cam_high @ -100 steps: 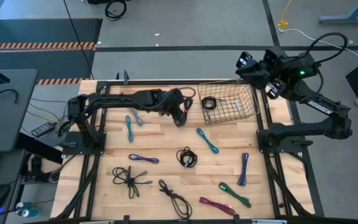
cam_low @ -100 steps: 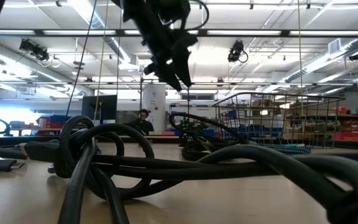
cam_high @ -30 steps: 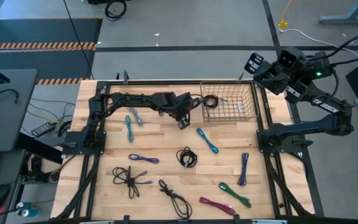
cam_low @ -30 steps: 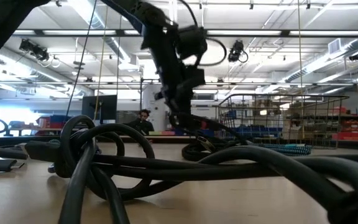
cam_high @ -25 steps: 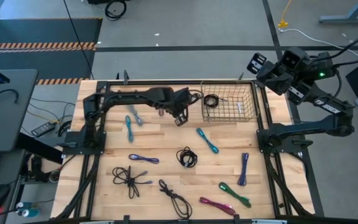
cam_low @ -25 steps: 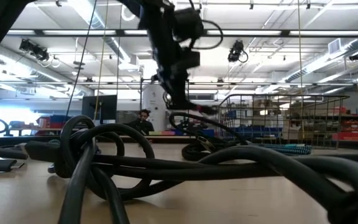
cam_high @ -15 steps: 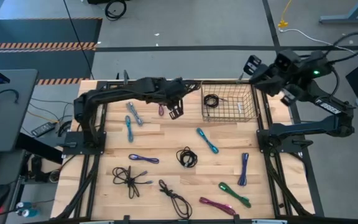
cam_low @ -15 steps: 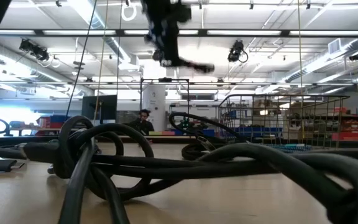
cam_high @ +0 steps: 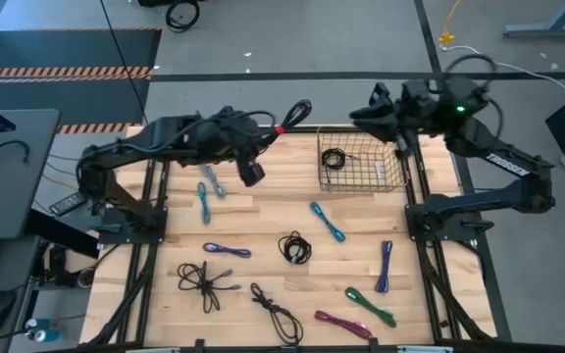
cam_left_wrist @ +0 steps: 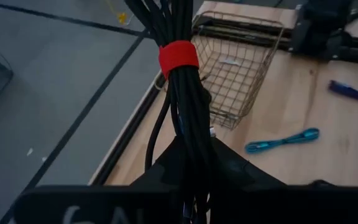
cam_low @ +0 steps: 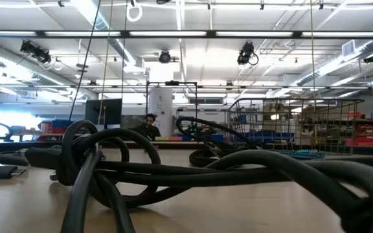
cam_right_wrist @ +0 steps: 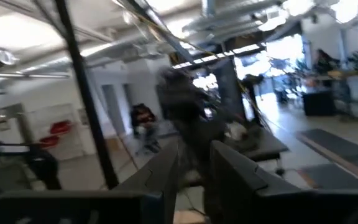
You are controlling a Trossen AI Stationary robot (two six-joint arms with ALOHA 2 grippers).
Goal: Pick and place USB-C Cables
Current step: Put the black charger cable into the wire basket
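Observation:
My left gripper (cam_high: pixel 266 132) hangs high over the table's far edge, left of the wire basket (cam_high: pixel 385 167), shut on a black USB-C cable bundle (cam_high: pixel 292 116) bound with a red strap (cam_left_wrist: pixel 179 57). One black cable (cam_high: pixel 333 159) lies in the basket. Teal (cam_high: pixel 328 221), black (cam_high: pixel 294 245), purple (cam_high: pixel 226 251), green (cam_high: pixel 371 306) and magenta (cam_high: pixel 341 323) cables lie on the table. My right gripper (cam_high: pixel 369 110) is raised at the basket's far side, open and holding nothing. Neither gripper appears in the low view. My left gripper pinches the black bundle between its two fingers at the end below the red strap (cam_left_wrist: pixel 190 146). The fingers lie along the bundle. It sticks out ahead of them, past the table's far edge, lifted clear of the table and the basket.
A silver-blue cable (cam_high: pixel 212 179) and a teal one (cam_high: pixel 204 201) lie below the left arm. Black cables (cam_high: pixel 204 284) (cam_high: pixel 275 312) lie toward the near edge and fill the foreground of the low view (cam_low: pixel 173 175). Dark frame rails (cam_high: pixel 420 211) run along both sides.
My left gripper has risen steeply from beside the basket, out of the top of the low view, and drawn toward the table's left and far edge, carrying the black bundle up with it. My right gripper has swung left toward the basket's far side and tipped lower.

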